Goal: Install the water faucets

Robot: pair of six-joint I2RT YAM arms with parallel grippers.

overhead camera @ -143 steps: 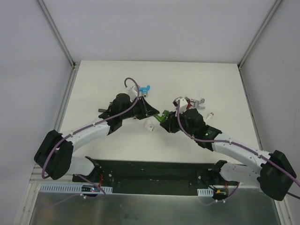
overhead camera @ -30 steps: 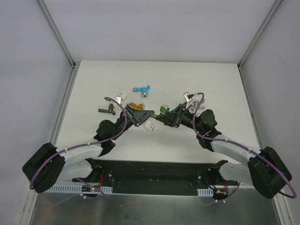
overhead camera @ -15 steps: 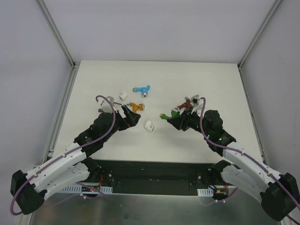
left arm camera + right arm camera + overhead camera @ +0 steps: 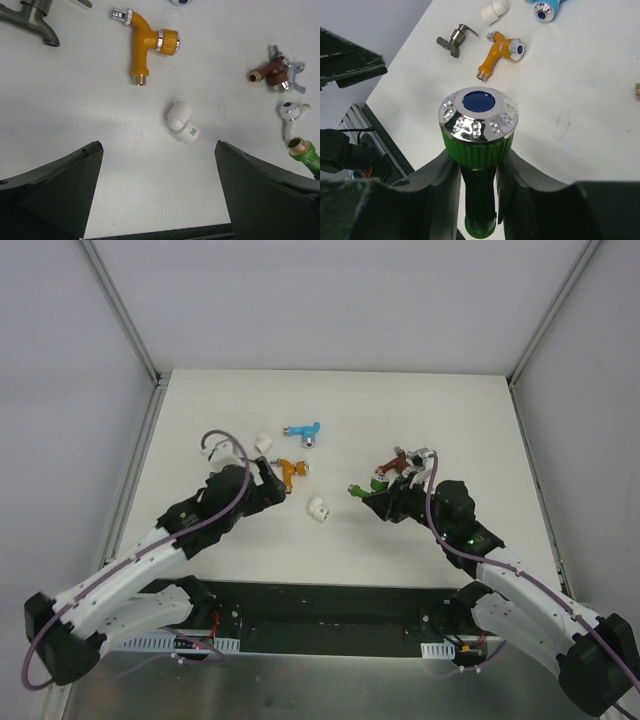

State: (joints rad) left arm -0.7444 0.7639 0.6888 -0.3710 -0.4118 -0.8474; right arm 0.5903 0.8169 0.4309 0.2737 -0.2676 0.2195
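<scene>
**A:** Both arms have drawn apart since a second ago. The left arm (image 4: 150, 550) has swung back to the left, and the left fingers (image 4: 55, 190) are now spread wide and empty above the table (image 4: 450, 410).

**B:** And the right fingers (image 4: 435, 195)?

**A:** Clenched on the green faucet (image 4: 477, 125), held at the right of the table.

**B:** Is anything installed?

**A:** Nothing that I can see. The orange faucet (image 4: 145, 45), blue faucet (image 4: 303, 430), grey faucet (image 4: 30, 20), reddish-brown faucet (image 4: 272, 72) and white faucet (image 4: 289, 117) all lie loose. The white fitting (image 4: 181, 122) lies alone. I judge nearly everything is left.

**B:** What's hidden?

**A:** From above, the left arm covers the grey one. I cannot pick out a silver one.
</scene>
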